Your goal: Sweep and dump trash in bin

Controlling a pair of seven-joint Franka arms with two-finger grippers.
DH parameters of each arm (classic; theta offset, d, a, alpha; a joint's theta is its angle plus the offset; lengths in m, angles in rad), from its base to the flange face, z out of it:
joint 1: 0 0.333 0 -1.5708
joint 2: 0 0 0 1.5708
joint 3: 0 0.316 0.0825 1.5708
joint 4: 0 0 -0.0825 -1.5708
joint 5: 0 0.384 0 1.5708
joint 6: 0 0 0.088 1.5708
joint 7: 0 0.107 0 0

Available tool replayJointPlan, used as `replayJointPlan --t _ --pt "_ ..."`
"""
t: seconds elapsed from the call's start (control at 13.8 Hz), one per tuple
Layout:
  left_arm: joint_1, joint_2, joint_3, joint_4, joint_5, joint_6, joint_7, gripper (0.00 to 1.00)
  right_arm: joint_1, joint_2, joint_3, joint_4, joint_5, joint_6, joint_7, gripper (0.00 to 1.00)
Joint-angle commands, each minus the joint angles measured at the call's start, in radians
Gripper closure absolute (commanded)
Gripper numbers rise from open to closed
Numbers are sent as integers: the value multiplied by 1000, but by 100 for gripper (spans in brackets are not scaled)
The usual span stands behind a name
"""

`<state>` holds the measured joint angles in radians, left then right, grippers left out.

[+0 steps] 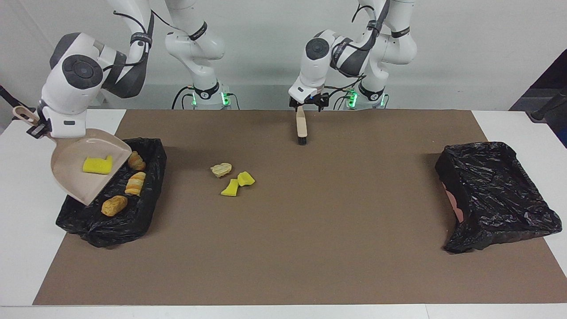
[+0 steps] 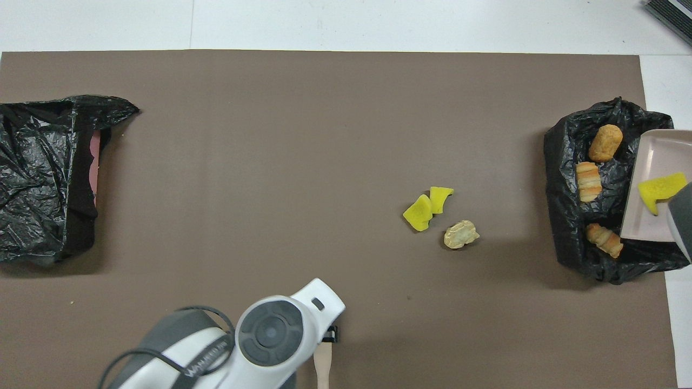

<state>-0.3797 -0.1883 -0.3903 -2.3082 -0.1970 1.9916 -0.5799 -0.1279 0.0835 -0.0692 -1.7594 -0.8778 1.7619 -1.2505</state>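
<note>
My right gripper is shut on the handle of the beige dustpan, which tilts steeply over the black-lined bin at the right arm's end. One yellow sponge piece still lies in the pan. Three bread-like lumps lie in the bin. Loose trash sits mid-mat: a cream lump and two yellow pieces. My left gripper stands open over the handle end of the beige brush, whose bristles rest on the mat.
A second black-lined bin sits at the left arm's end of the brown mat. In the overhead view the left arm's wrist covers most of the brush.
</note>
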Motion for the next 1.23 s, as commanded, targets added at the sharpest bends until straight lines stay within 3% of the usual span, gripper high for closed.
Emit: replayJointPlan --t 0.0,0.14,0.36,0.87,1.16 --pt "10 7 138 62 111 3 159 0 2 -37 15 -5 -58 -30 13 100" --pt "54 16 215 127 174 1 305 0 34 -73 17 -9 -130 -30 -26 100" --pt "159 47 228 272 203 -13 460 0 50 -79 17 -12 -197 -30 -14 100" --pt "165 151 384 679 203 -216 604 0 91 -85 22 -9 -234 -53 -12 100" --pt "192 173 436 805 195 -359 710 0 93 -84 28 14 -210 -56 -4 100"
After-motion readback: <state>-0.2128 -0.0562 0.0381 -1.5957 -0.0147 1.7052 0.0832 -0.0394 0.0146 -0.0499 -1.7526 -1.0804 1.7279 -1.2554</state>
